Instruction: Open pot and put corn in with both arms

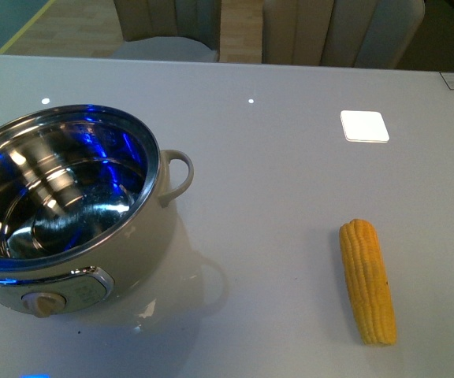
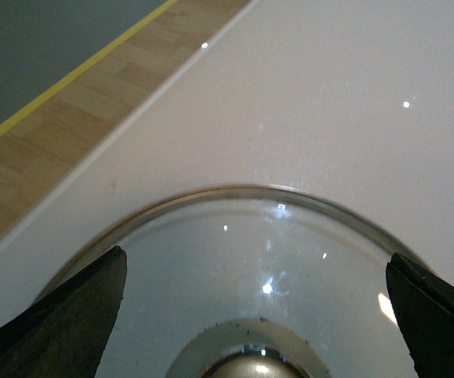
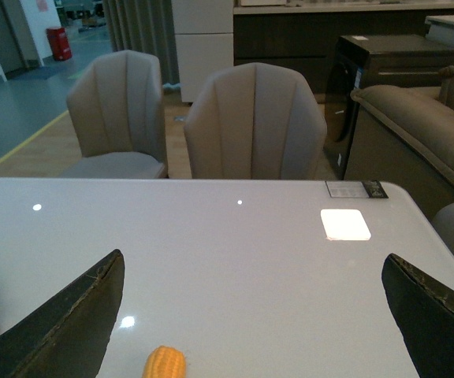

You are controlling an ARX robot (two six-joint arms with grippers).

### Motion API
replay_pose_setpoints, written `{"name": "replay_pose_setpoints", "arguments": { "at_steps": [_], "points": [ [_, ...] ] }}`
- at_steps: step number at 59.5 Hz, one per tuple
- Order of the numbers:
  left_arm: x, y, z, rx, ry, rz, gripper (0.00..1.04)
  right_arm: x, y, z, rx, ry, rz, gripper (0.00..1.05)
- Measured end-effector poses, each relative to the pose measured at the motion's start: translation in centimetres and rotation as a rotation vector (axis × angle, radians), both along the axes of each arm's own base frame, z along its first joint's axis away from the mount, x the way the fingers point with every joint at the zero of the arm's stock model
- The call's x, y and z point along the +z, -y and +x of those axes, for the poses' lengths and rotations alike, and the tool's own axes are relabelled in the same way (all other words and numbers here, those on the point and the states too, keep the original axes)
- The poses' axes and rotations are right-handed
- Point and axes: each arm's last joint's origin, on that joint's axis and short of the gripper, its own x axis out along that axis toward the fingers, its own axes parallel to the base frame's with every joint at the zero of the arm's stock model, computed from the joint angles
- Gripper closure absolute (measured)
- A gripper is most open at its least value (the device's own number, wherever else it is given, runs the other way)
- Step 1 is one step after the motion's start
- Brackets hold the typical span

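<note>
The cream-white pot (image 1: 144, 236) stands open at the left of the table, its steel inside bare, loop handle (image 1: 181, 175) to its right and beige dial (image 1: 43, 303) in front. The yellow corn (image 1: 367, 280) lies on the table at the right; its tip shows in the right wrist view (image 3: 165, 364). The glass lid (image 2: 258, 252) lies flat on the table with its knob (image 2: 251, 368) up. My left gripper (image 2: 254, 315) is open, its fingers (image 2: 69, 315) on either side over the lid. My right gripper (image 3: 254, 315) is open above the table near the corn. Neither arm shows in the front view.
A white square reflection of a ceiling light lies at the far right of the table. Grey chairs (image 3: 254, 122) stand behind the table's far edge, a sofa (image 3: 416, 134) to the right. The table's side edge (image 2: 132, 118) runs near the lid, wood floor beyond.
</note>
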Motion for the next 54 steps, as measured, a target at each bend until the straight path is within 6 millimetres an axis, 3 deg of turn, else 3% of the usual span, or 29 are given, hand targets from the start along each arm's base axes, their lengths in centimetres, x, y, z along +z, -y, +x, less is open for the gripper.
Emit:
{"name": "replay_pose_setpoints", "arguments": {
  "at_steps": [14, 28, 42, 54],
  "points": [
    [5.2, 0.0, -0.2, 0.001, 0.070, -0.032, 0.07, 0.0, 0.0, 0.0, 0.000, 0.000, 0.000, 0.09],
    [13.0, 1.6, -2.1, -0.082, 0.193, -0.076, 0.07, 0.0, 0.0, 0.0, 0.000, 0.000, 0.000, 0.09],
    [20.3, 4.4, -6.5, -0.208, 0.275, -0.125, 0.07, 0.0, 0.0, 0.0, 0.000, 0.000, 0.000, 0.09],
    [24.1, 6.1, -11.2, -0.237, 0.271, -0.153, 0.07, 0.0, 0.0, 0.0, 0.000, 0.000, 0.000, 0.09]
  ]
}}
